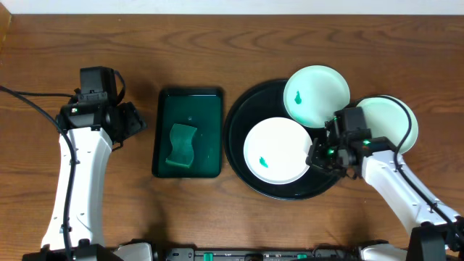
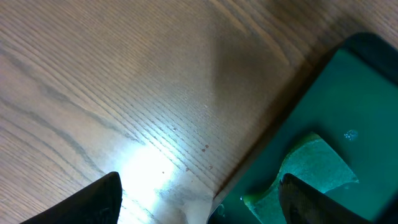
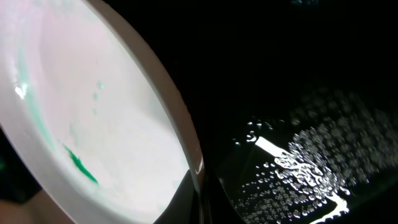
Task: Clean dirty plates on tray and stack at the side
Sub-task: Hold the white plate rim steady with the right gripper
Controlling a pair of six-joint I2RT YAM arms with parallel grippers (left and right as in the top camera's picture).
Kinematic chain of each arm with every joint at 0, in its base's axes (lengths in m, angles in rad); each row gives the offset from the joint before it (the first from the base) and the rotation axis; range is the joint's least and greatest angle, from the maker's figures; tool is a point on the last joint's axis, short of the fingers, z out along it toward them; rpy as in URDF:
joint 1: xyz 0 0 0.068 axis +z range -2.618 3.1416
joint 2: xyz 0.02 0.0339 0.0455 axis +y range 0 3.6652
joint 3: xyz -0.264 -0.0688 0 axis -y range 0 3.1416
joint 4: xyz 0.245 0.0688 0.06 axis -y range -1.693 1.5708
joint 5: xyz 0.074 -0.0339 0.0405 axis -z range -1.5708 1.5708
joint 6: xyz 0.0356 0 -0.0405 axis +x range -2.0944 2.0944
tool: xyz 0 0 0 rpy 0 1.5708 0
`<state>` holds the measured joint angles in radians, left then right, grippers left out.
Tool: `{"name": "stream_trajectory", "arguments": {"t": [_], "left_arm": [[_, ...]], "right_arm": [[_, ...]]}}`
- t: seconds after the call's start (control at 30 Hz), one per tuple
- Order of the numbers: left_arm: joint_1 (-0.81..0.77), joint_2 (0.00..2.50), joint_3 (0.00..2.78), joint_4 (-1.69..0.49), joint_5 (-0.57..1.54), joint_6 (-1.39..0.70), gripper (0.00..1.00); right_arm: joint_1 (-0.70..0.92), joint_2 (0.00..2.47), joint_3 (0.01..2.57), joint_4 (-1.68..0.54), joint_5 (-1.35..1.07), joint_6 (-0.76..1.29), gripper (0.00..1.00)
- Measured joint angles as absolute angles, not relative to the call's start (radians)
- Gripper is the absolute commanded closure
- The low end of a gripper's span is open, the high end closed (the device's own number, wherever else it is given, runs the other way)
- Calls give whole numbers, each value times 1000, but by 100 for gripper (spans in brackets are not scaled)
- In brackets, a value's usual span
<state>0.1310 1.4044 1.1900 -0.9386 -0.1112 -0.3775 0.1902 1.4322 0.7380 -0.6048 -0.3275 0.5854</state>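
Observation:
Of three white plates, one (image 1: 278, 151) lies on the black tray (image 1: 238, 119) with a green smear left of its centre. My right gripper (image 1: 317, 156) is shut on this plate's right rim. In the right wrist view that plate (image 3: 93, 124) fills the left side, its edge pinched by my right gripper (image 3: 200, 193) at the bottom. A second plate (image 1: 316, 94) rests on the tray's upper right. A third plate (image 1: 395, 119) sits off the tray at the right, partly hidden by the arm. My left gripper (image 1: 134, 123) hangs open over bare wood.
A dark green rectangular tray (image 1: 188, 109) with a green sponge (image 1: 183, 143) stands left of the black tray. In the left wrist view the sponge (image 2: 311, 165) and green tray (image 2: 360, 93) lie at the right. The black tray floor (image 3: 298, 149) is wet with droplets.

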Motion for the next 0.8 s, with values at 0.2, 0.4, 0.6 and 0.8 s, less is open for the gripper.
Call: {"name": "stream_trajectory", "arguments": {"t": [0.2, 0.4, 0.6, 0.8], "left_arm": [[131, 1404, 1190, -939, -111, -377, 19], [131, 1404, 1190, -939, -112, -377, 19], [131, 1404, 1190, -939, -112, -377, 19], [131, 1404, 1190, -939, -111, -377, 19]], "right_arm": [[251, 1432, 736, -598, -223, 682, 62], [279, 1432, 736, -565, -185, 677, 54], [279, 1432, 733, -459, -55, 451, 56], [279, 1433, 733, -368, 20, 248, 65]]}}
